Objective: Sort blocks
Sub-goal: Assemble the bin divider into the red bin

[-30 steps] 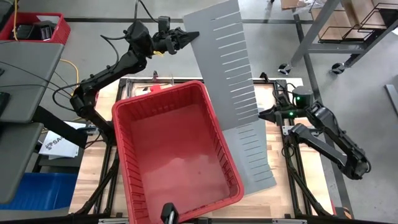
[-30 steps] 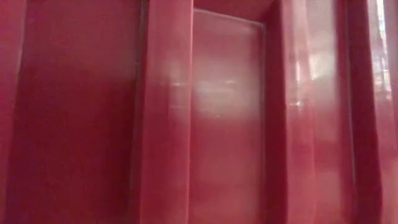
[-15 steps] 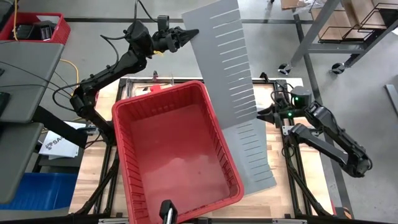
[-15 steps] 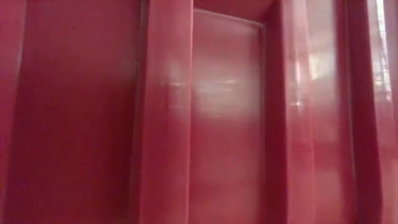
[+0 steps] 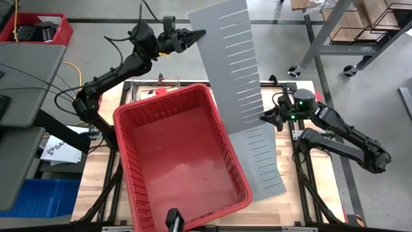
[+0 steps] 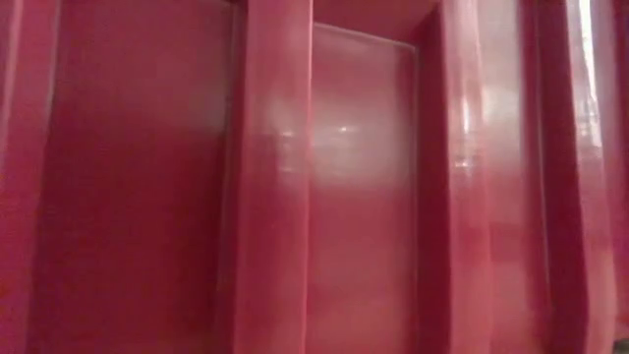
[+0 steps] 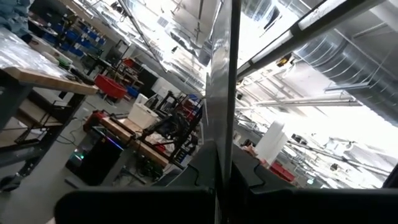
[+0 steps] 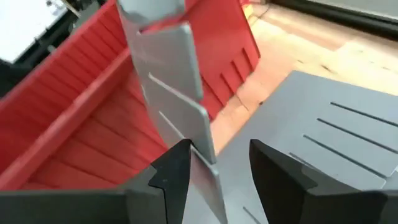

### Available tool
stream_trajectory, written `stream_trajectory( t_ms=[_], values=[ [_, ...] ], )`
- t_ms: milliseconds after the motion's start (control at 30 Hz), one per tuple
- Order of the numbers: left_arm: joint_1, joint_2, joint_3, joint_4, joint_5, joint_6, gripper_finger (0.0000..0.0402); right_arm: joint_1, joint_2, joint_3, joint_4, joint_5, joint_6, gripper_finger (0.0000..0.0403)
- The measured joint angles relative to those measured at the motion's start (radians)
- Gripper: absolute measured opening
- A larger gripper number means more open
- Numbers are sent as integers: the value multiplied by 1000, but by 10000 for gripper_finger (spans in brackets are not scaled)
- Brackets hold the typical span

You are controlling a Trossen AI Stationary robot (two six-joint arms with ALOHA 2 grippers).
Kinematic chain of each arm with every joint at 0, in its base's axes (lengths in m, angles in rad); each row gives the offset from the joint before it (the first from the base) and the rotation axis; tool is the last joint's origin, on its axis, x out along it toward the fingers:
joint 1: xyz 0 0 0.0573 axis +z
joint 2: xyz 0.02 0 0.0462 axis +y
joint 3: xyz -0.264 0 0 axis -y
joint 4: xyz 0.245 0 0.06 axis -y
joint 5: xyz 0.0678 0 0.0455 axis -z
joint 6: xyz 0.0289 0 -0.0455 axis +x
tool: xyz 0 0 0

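Closing in on the raised grey slotted divider sheet (image 5: 230, 64).
Since a second ago the right gripper (image 5: 264, 118) has come in from the side to the sheet's lower edge, fingers (image 8: 173, 169) parted and narrowing astride it, not yet clamped. The left gripper (image 5: 193, 37) is clenched on its top corner. No blocks show in the red bin (image 5: 180, 154), so sorting probably cannot begin yet.
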Motion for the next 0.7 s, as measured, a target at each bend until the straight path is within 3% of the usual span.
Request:
stream_trajectory(
  t_ms=[200,367,467,567,700],
  values=[
    [0,0,0,0,-15,-20,0,76,73,0,-2,1,-57,156],
    [-7,0,0,-1,-37,-29,0,129,128,0,107,8,-46,147],
    [-9,0,0,-2,-37,-36,0,160,132,0,150,8,-14,102],
    [-14,0,0,-1,-37,-38,0,196,122,0,155,-14,20,24],
    [-26,0,1,6,-28,-42,2,249,89,31,136,-12,81,7]
  ],
)
